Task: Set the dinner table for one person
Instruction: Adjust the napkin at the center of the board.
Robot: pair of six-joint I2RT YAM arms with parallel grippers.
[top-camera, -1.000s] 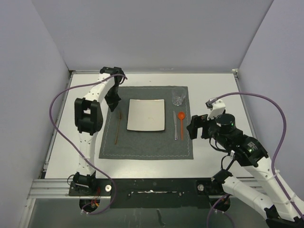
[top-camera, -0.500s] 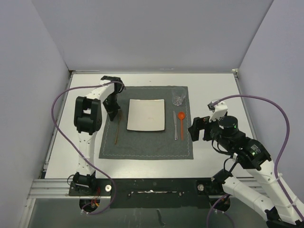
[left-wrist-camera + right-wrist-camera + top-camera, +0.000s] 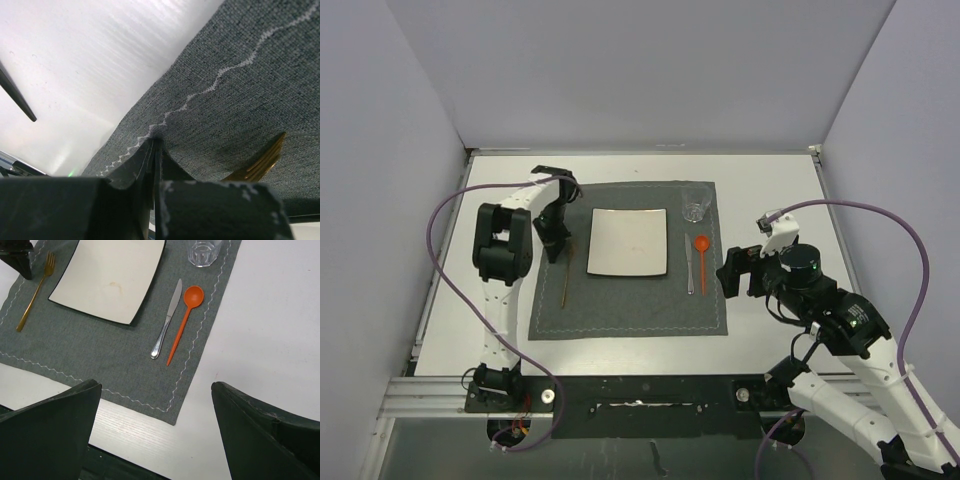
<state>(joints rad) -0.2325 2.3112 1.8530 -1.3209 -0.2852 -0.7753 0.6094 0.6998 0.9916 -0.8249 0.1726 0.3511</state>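
Note:
The white dinner table (image 3: 770, 190) carries a dark grey stitched placemat (image 3: 630, 300). On the mat lie a square white plate (image 3: 628, 242), a gold fork (image 3: 567, 272) to its left, a silver knife (image 3: 689, 265) and an orange spoon (image 3: 702, 258) to its right, and a clear glass (image 3: 696, 204) at the far right corner. My left gripper (image 3: 552, 245) is shut, its tips (image 3: 154, 142) touching the mat's stitched left border just beside the fork's tines (image 3: 260, 162). My right gripper (image 3: 728, 272) is open and empty above the table just off the middle of the mat's right edge.
The black front rail (image 3: 640, 390) runs along the near edge. Grey walls close in the far side and both sides of the table. Purple cables loop from both arms. Bare white tabletop (image 3: 270, 340) lies right of the mat.
My left gripper has come down and slightly nearer along the mat's left border beside the fork. My right arm drew back a little at first, then held still.

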